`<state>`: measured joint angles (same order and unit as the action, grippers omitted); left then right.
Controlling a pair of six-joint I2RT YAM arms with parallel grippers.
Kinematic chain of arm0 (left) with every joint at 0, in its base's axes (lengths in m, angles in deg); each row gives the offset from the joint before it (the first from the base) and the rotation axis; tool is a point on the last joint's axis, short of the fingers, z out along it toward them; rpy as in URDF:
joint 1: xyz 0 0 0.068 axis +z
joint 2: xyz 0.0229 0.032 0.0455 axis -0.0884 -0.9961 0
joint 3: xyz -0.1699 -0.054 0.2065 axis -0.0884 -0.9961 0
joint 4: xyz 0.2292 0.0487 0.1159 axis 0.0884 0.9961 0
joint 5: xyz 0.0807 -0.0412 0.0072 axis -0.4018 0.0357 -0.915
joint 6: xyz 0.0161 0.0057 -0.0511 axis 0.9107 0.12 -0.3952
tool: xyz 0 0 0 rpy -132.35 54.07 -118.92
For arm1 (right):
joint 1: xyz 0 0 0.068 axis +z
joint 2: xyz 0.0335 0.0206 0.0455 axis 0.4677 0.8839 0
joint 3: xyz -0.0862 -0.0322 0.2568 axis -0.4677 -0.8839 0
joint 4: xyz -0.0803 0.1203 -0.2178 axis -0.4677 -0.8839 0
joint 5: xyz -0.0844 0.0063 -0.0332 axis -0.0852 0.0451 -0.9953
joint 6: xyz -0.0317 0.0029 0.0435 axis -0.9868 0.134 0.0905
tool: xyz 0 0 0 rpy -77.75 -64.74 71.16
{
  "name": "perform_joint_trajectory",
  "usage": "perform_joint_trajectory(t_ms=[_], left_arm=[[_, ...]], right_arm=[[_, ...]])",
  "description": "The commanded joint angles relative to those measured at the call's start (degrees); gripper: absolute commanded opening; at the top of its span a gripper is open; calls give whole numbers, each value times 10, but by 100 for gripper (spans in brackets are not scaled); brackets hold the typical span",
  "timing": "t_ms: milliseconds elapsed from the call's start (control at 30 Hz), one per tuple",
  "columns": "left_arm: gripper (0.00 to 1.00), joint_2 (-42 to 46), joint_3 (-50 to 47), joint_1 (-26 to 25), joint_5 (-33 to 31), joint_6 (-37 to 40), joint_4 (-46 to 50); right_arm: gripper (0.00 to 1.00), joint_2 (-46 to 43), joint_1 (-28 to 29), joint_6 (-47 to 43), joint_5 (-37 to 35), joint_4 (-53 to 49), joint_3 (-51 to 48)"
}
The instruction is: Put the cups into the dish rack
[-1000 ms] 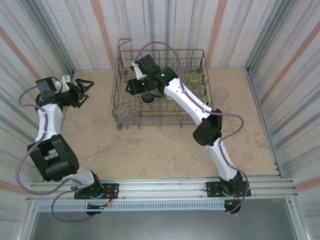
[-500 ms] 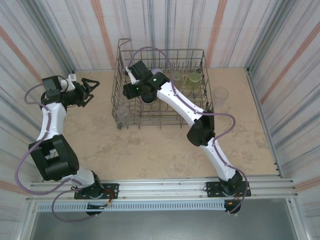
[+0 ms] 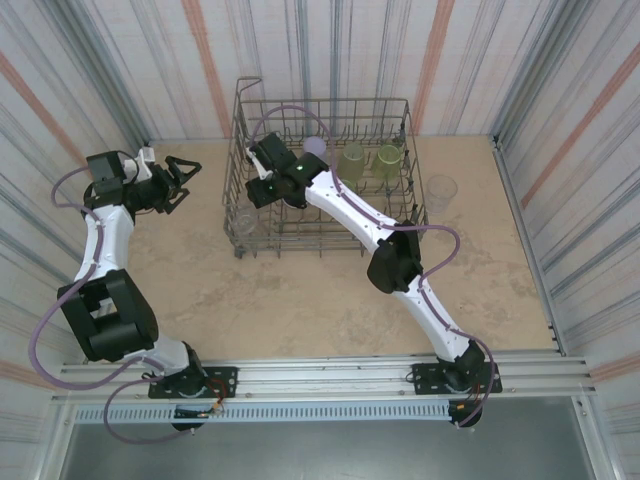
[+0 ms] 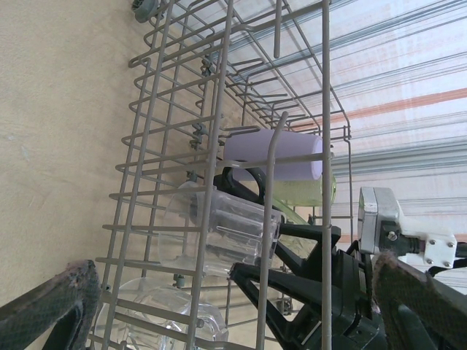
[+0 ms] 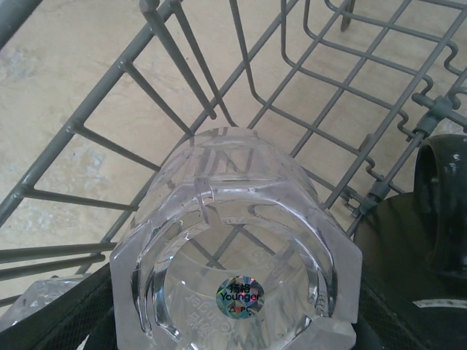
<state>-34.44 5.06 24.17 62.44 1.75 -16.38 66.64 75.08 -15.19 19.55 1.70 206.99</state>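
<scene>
Right end effector [image 4: 235, 230] part-closed on a clear cup [image 5: 233, 277], held mouth-down inside the dish rack [image 3: 370, 100] beside its left wall — placed, apparently, to seat among the tines [image 4: 278, 29]. Left end effector [image 3: 183, 182] hangs fully open, empty, over the table [image 3: 300, 290]. Since the earlier frame the right arm [image 3: 350, 210] carried the cup leftward, uncovering the lavender cup [image 3: 315, 148].

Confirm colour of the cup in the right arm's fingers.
Clear, colourless cup; it shows best in the right wrist view.

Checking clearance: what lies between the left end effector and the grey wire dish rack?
Bare beige tabletop separates left end effector from grey wire dish rack, top external view.
</scene>
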Motion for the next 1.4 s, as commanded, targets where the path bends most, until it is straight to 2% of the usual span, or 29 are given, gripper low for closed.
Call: perform_joint_trajectory(t_ms=[0, 233, 400, 600, 733, 867, 1133, 1367], left_arm=[[99, 19, 6, -3, -4, 11, 6], [99, 17, 7, -5, -6, 12, 8], [99, 16, 8, -5, -5, 13, 9], [99, 15, 8, -7, -4, 13, 9], [99, 15, 8, -8, -4, 13, 8], [99, 15, 9, -10, -3, 12, 9], [99, 17, 10, -14, -1, 13, 10], [99, 17, 14, -14, -4, 18, 18]], right_arm=[[37, 10, 7, -26, -30, -16, 24], [41, 24, 20, -62, -60, -31, 29], [48, 32, 22, -72, -63, -40, 35], [62, 39, 25, -70, -53, -33, 37], [75, 42, 25, -64, -47, -22, 37], [83, 42, 23, -49, -31, -10, 38], [87, 34, 13, -6, 6, 14, 39], [96, -7, 8, 10, 15, 24, 39]])
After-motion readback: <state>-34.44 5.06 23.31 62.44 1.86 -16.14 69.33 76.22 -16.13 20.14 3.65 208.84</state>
